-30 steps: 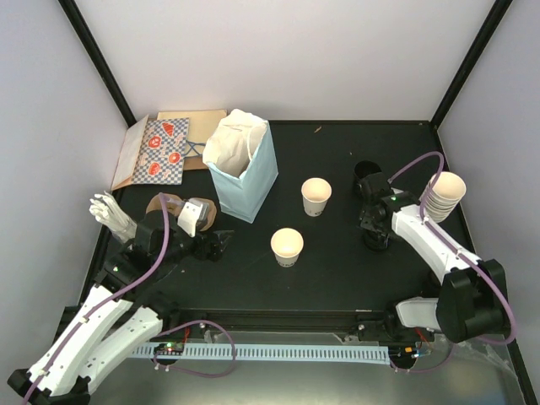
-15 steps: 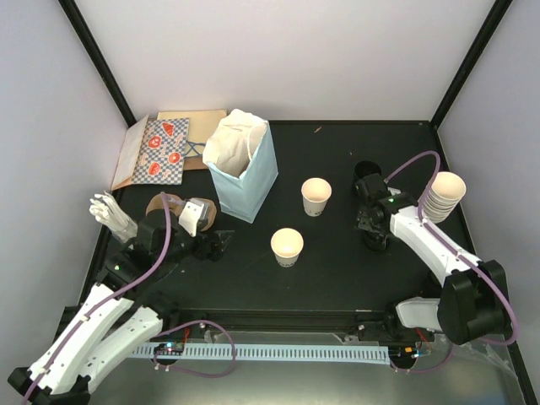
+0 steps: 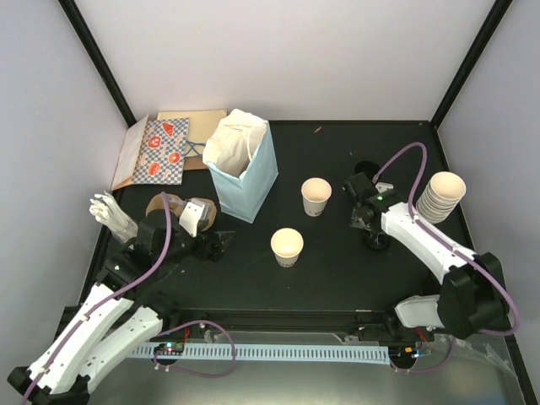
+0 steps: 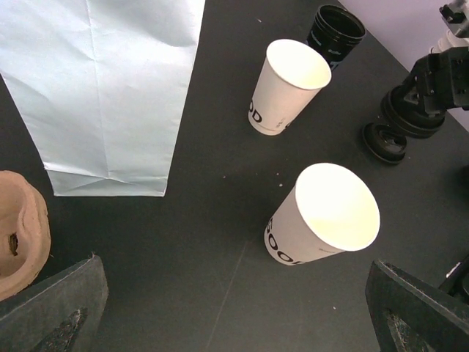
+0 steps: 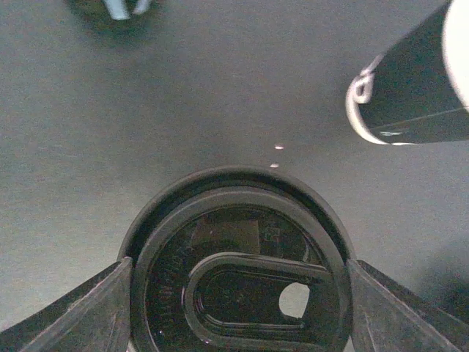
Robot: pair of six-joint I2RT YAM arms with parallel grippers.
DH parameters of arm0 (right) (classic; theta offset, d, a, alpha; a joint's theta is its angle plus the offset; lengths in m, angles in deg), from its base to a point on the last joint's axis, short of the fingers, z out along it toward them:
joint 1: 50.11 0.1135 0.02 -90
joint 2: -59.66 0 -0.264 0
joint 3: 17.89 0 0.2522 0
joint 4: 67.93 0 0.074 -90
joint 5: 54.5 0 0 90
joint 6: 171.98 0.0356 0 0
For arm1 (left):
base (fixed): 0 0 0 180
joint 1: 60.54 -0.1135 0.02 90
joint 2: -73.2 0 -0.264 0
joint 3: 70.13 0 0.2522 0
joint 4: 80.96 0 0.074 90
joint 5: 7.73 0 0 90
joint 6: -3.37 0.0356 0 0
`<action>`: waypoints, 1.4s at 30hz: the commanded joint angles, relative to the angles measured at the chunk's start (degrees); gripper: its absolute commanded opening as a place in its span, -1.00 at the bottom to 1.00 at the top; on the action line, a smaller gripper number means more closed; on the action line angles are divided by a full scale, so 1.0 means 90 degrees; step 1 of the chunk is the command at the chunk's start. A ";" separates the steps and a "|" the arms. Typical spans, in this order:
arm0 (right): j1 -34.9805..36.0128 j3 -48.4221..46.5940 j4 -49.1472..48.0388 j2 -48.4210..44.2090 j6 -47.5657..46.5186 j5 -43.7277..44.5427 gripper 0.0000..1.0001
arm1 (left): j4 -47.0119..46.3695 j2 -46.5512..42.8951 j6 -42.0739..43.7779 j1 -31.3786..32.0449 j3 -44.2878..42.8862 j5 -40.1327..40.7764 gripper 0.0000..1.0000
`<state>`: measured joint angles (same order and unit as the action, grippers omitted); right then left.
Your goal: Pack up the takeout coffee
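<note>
Cream-white upper cup [image 3: 316, 196] stands lidless mid-frame in the top view, right of the light blue bag [image 3: 253, 173]. The lower cup [image 3: 287, 246], also lidless, is below-left of it. Both are upright on the black table [image 3: 337, 152]. Left gripper [image 3: 221, 245] gapes fully, holding nothing. Right gripper [image 5: 234, 293] straddles a black lid [image 5: 220, 242] right of both cups, fingers at its rim; we cannot tell if it grips.

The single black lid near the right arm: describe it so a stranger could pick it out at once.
Find the upright light blue paper bag on the black table, then go right past two open cream-white paper cups. By the right pincer lies a round black plastic lid, flat and alone, unlike the taller black stack behind it.
</note>
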<state>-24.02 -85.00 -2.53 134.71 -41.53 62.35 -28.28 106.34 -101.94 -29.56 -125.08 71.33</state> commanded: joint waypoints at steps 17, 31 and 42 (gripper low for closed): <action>-0.0122 0.0320 -0.0728 -0.0475 -0.0391 -0.1251 0.44 | -0.0224 0.0062 0.0114 0.0083 -0.0007 -0.0212 0.98; -0.0130 -0.0072 -0.0021 -0.1261 -0.0195 -0.1662 0.45 | -0.2615 0.0881 -0.2270 0.1501 0.0290 -0.1462 0.97; -0.0380 0.0146 0.0250 -0.1894 0.0154 -0.1260 0.45 | -0.2904 0.3390 -0.2334 0.3236 -0.1425 -0.0487 0.86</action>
<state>-25.71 -84.28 -1.46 120.00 -41.92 49.39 -50.58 132.66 -120.81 -3.11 -134.13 63.12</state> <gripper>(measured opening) 0.727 0.943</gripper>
